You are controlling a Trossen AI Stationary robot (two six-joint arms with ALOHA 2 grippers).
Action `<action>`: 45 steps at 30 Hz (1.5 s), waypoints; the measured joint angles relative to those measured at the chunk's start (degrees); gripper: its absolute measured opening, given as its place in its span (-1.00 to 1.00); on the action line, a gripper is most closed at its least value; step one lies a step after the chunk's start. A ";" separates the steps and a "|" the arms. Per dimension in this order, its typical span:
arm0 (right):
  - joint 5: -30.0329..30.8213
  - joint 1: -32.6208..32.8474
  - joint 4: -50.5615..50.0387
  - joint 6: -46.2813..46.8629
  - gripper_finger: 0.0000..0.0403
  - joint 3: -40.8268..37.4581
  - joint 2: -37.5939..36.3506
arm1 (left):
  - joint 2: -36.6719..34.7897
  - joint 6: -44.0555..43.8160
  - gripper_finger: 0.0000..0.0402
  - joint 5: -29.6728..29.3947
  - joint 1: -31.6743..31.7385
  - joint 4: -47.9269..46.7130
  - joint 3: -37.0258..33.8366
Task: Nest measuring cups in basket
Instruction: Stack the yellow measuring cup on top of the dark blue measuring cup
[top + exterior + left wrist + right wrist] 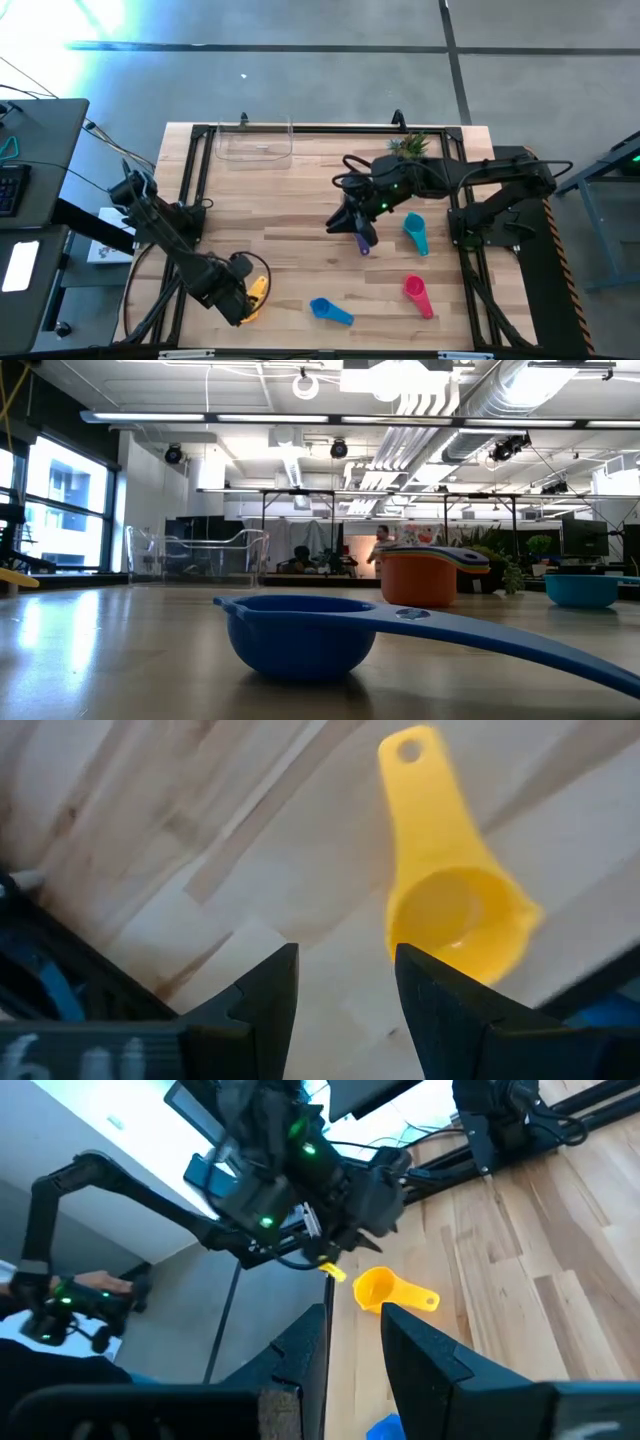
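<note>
My left gripper (345,990) hangs narrowly parted beside the yellow cup (455,905); my right gripper (352,1342) is narrowly parted over mid-table; no legible writing.

Grey concrete floor (300,60), tall windows (60,510), ceiling ducts (450,400)

Left hand (345,985) and right hand (352,1345) open

Past the right gripper (352,1342), whose two dark fingers stood a narrow gap apart with nothing between them, the yellow measuring cup (385,1291) lay on the wooden table (520,1250) near its edge. The left gripper (335,1270) hung just above and beside that cup. A sliver of the blue measuring cup (385,1429) showed beside one finger. Beyond the table's edge, a person's hand (95,1292) gripped a dark control handle (75,1315).
</note>
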 joint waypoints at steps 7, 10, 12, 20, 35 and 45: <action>0.00 0.00 -0.02 1.45 -0.55 0.00 0.04 | -1.84 -2.15 -0.20 1.92 -0.84 10.78 -7.68; 1.16 0.00 -0.23 1.47 -0.55 0.00 0.04 | -1.87 -1.12 -0.20 1.82 -0.82 14.02 -8.65; 2.56 0.00 -0.51 1.48 -0.55 0.00 0.04 | -1.87 -1.12 -0.20 1.83 -0.82 16.29 -9.80; 3.19 0.00 -1.31 1.48 -0.55 0.00 0.06 | -1.87 -1.62 -0.20 2.64 -1.06 19.55 -12.52; 4.92 0.00 -1.44 2.22 -0.55 0.00 0.08 | -1.87 -3.47 -0.35 4.34 -1.08 31.22 -20.01; 7.19 -0.02 -1.49 3.42 -0.55 0.00 0.08 | -1.87 0.14 -0.96 2.73 -0.53 31.21 -20.01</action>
